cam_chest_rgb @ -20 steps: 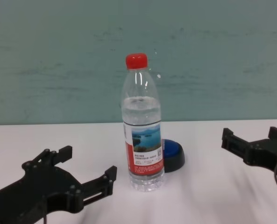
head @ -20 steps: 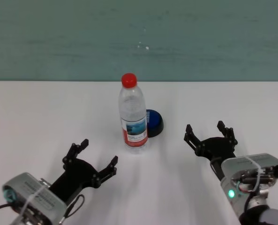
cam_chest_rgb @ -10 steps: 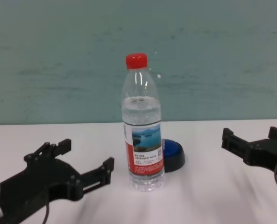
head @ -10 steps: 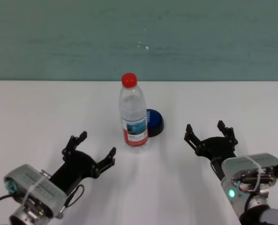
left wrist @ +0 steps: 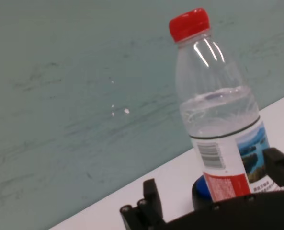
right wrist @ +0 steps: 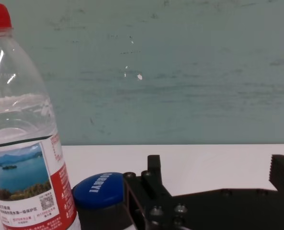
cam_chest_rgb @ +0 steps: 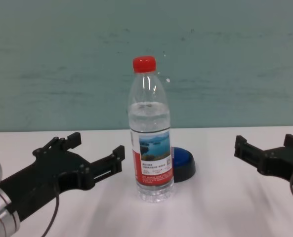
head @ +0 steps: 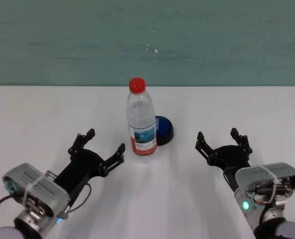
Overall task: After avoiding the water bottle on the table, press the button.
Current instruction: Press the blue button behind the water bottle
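Observation:
The water bottle (head: 141,122) stands upright mid-table, clear with a red cap and a red-and-white label; it also shows in the chest view (cam_chest_rgb: 151,133), the left wrist view (left wrist: 218,120) and the right wrist view (right wrist: 22,139). The blue button (head: 163,130) on its black base sits just behind and right of the bottle, partly hidden by it (cam_chest_rgb: 183,163) (right wrist: 101,191) (left wrist: 201,194). My left gripper (head: 98,147) (cam_chest_rgb: 94,150) is open and empty, just left of the bottle. My right gripper (head: 223,142) (cam_chest_rgb: 267,148) is open and empty, right of the button.
The white table (head: 48,114) ends at a teal wall (head: 212,40) behind. White tabletop lies on both sides of the bottle.
My left gripper has moved forward and up towards the bottle, staying open. The right gripper, bottle and button have not moved.

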Tool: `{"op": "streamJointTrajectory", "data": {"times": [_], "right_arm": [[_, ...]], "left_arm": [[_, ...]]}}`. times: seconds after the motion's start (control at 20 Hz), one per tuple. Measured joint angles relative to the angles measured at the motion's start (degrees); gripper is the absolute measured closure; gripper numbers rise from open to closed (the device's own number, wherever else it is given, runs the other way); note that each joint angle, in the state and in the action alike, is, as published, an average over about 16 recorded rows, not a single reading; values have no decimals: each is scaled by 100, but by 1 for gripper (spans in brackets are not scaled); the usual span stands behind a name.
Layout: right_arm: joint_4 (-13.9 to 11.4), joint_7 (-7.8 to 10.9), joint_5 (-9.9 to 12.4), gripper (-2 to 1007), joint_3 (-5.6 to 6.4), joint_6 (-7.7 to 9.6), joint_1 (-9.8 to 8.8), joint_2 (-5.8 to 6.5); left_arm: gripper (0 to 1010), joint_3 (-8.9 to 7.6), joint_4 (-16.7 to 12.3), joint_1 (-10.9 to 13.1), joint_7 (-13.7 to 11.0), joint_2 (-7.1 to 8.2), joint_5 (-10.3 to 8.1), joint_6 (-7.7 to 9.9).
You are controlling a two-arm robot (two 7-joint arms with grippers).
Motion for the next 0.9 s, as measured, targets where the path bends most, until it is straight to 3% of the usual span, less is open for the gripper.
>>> {"op": "streamJointTrajectory", "data": {"times": [0.6, 0.9], "right_arm": [[0, 0, 0, 2, 0, 0, 0, 0], [0, 0, 0, 2, 0, 0, 0, 0]], "left_arm": [[10, -2, 47, -46, -34, -24, -81, -23], [10, -23, -95, 40, -86, 66, -115, -12]]}}
